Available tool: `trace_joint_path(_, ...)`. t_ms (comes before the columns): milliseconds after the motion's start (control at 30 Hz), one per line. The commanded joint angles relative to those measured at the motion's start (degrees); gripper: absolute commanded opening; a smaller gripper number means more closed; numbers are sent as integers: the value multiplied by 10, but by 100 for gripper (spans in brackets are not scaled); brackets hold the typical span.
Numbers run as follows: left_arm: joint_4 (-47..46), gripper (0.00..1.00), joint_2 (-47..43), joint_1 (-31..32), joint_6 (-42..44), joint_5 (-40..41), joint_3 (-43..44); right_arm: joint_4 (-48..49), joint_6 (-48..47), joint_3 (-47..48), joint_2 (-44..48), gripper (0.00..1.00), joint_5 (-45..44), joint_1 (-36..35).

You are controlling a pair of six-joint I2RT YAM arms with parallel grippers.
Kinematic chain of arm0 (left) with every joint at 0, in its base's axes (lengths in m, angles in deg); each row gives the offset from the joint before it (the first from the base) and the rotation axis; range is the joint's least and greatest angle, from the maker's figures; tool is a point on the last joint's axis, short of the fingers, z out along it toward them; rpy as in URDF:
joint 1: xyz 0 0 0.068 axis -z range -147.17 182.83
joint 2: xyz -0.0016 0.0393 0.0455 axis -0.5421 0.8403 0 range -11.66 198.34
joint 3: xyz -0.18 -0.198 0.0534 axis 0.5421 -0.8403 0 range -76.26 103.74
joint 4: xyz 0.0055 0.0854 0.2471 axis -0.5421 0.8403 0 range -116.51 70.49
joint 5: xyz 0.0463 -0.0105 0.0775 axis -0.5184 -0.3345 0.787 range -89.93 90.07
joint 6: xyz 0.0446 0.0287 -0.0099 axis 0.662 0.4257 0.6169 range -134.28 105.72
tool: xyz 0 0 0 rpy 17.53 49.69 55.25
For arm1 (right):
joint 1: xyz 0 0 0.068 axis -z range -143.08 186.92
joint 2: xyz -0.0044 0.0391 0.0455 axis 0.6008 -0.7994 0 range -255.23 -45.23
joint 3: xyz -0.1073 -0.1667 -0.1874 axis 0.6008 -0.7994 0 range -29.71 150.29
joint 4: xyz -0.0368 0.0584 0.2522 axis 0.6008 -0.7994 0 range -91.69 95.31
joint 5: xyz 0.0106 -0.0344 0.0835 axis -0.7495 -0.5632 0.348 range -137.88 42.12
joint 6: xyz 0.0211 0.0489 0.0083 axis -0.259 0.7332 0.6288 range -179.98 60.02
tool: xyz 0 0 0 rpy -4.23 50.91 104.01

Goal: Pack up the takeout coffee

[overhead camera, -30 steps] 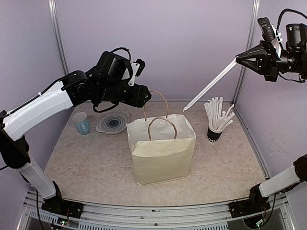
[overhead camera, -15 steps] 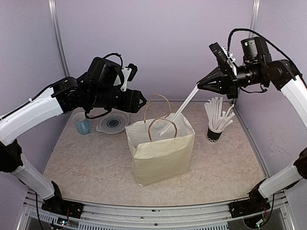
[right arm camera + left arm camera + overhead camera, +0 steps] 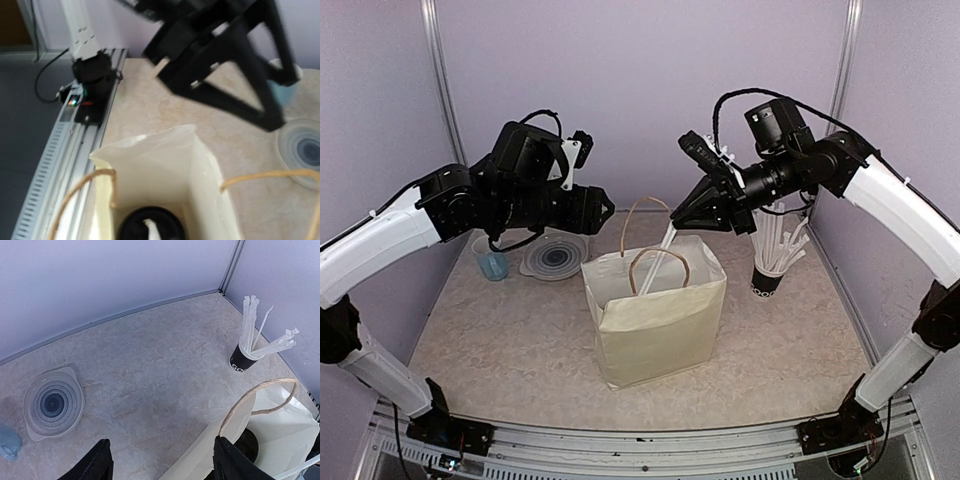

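Note:
A cream paper bag [image 3: 655,320] with rope handles stands open mid-table. On its floor sits a takeout coffee cup, showing only its round black lid [image 3: 150,226] [image 3: 248,444]. My right gripper [image 3: 680,220] hangs over the bag's far rim, shut on a white straw [image 3: 655,265] that slants down into the bag. The straw's tip [image 3: 150,231] lies over the lid. My left gripper [image 3: 162,465] [image 3: 603,210] hovers behind the bag's left corner, open and empty. Another coffee cup shows, holding straws.
A black cup stuffed with white straws [image 3: 768,272] stands right of the bag near the right wall. A small blue cup [image 3: 491,262] and a clear ribbed dish [image 3: 555,257] sit at the back left. The metal rail [image 3: 65,150] runs along the near edge.
My right arm has swung left and down from high at the right, carrying the straw's lower end into the bag. My left gripper has drawn back leftward and opened a little wider.

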Motion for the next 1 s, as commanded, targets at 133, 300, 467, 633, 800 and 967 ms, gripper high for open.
trace_joint_path(133,-14,68,-13,-8,6,19,-12,-40,11,-4,42,33,21,106)
trace_joint_path(300,-30,68,-6,-16,16,20,-8,-91,-10,-7,35,39,-22,233)
trace_joint_path(467,-32,68,7,-19,25,25,7,-66,30,-35,26,34,-97,375)
trace_joint_path(633,-39,68,10,-28,31,19,9,-44,57,-75,4,38,-181,481)
trace_joint_path(800,-38,68,14,-33,34,12,13,-68,48,-93,-37,52,-178,508)
trace_joint_path(967,-39,68,19,-35,33,8,13,-62,56,-111,-64,53,-163,512)
